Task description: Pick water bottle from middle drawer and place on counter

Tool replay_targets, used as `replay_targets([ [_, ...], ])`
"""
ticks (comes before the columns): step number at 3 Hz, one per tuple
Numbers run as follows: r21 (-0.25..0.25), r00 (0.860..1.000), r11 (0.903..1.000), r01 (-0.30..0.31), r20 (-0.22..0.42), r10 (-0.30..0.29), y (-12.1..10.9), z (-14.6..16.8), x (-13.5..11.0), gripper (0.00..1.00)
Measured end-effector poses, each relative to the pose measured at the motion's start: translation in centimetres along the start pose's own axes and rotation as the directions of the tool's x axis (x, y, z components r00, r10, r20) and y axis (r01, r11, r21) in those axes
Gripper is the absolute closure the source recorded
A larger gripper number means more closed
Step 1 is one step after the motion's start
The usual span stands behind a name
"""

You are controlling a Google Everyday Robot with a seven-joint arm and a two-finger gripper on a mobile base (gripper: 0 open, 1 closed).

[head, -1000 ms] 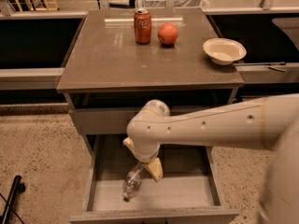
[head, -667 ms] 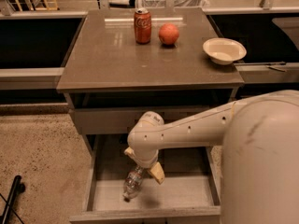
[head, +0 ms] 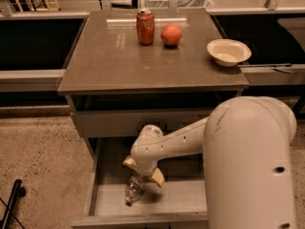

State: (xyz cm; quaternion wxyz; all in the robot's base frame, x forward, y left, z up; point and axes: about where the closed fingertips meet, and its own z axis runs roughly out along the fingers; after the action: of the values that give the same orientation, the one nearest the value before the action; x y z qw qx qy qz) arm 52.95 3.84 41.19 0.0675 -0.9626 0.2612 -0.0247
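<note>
The water bottle [head: 134, 189], clear and crinkled, lies on its side on the pale floor of the open middle drawer [head: 183, 195], near the drawer's left front. My gripper [head: 142, 172] hangs inside the drawer directly above and just behind the bottle. Its two tan fingers [head: 157, 178] are spread to either side of the bottle's upper end, and it looks open. The counter [head: 114, 56] is the glossy grey-brown top of the cabinet above the drawer.
On the counter stand a red soda can [head: 146, 26], an orange round fruit [head: 171, 34] and a white bowl [head: 228, 51] at the right edge. My white arm [head: 248, 161] fills the lower right. A closed drawer front [head: 105, 123] sits above the open drawer. The speckled floor [head: 38, 161] lies to the left.
My arm has swung closer to the camera, and its large link now covers the right side. The gripper stays over the bottle, slightly lower in the drawer. The bottle has not moved.
</note>
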Motion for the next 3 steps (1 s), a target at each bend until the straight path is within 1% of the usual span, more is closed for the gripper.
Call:
replay_targets([
  [1, 0.003, 0.999, 0.9993, 0.038, 0.022, -0.038, -0.7, 2.3, 0.7, 0.18],
  [2, -0.018, 0.996, 0.9986, 0.05, 0.074, -0.049, -0.6, 4.9, 1.2, 0.42],
  [3, 0.027, 0.992, 0.9978, 0.06, 0.108, -0.063, -1.1, 3.9, 0.6, 0.65],
])
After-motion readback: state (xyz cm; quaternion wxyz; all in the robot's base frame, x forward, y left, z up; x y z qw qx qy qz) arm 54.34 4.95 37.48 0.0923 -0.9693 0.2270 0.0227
